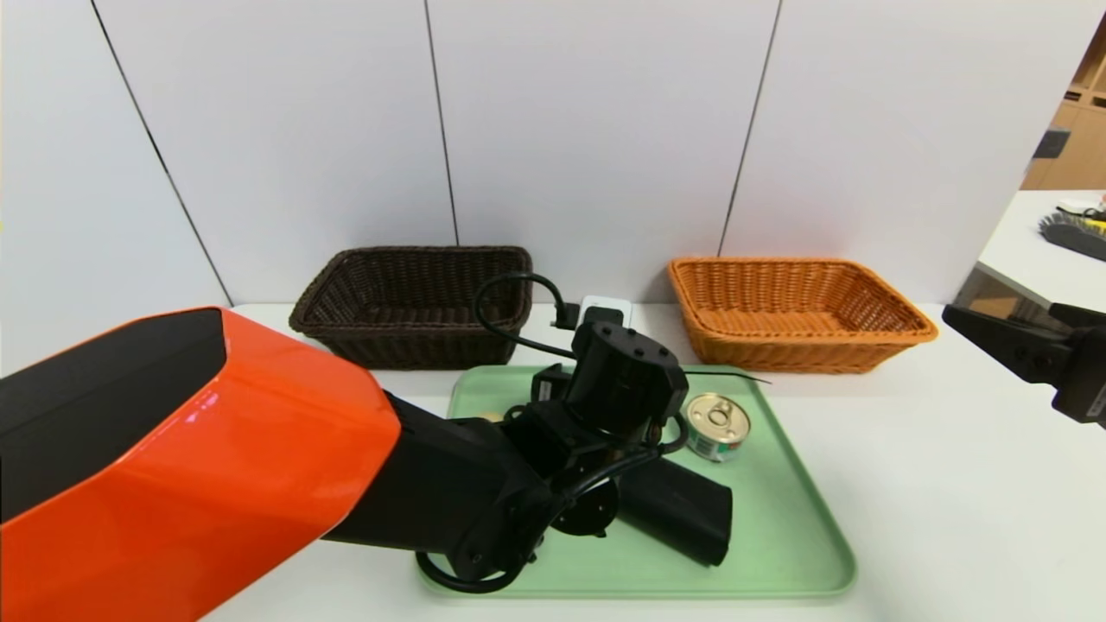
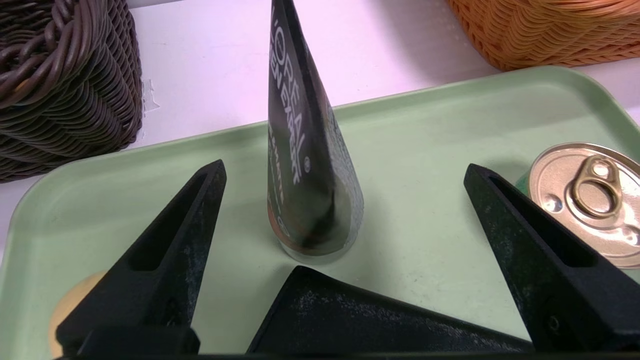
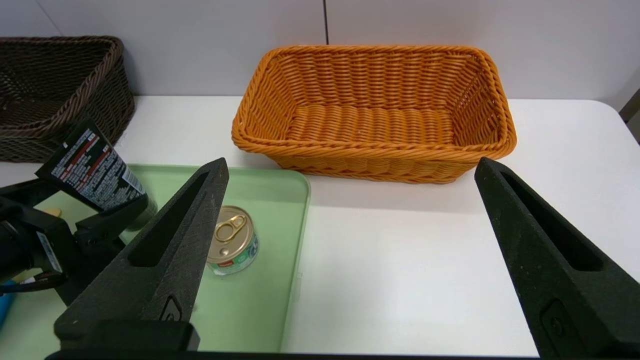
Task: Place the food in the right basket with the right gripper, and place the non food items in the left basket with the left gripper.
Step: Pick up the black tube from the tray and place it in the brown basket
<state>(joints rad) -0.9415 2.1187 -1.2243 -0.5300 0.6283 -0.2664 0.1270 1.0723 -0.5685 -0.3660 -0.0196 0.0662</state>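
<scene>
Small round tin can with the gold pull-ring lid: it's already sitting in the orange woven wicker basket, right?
No. The small round tin can stands on the pale green plastic tray, not in the orange woven wicker basket, which holds nothing. The right wrist view shows both.

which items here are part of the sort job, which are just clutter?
Job:
tin can
tube
black case
brown basket
orange basket
left pincer, open around the tube
right pincer, open, off to the side

Clutter:
green tray
wall socket
brush
</scene>
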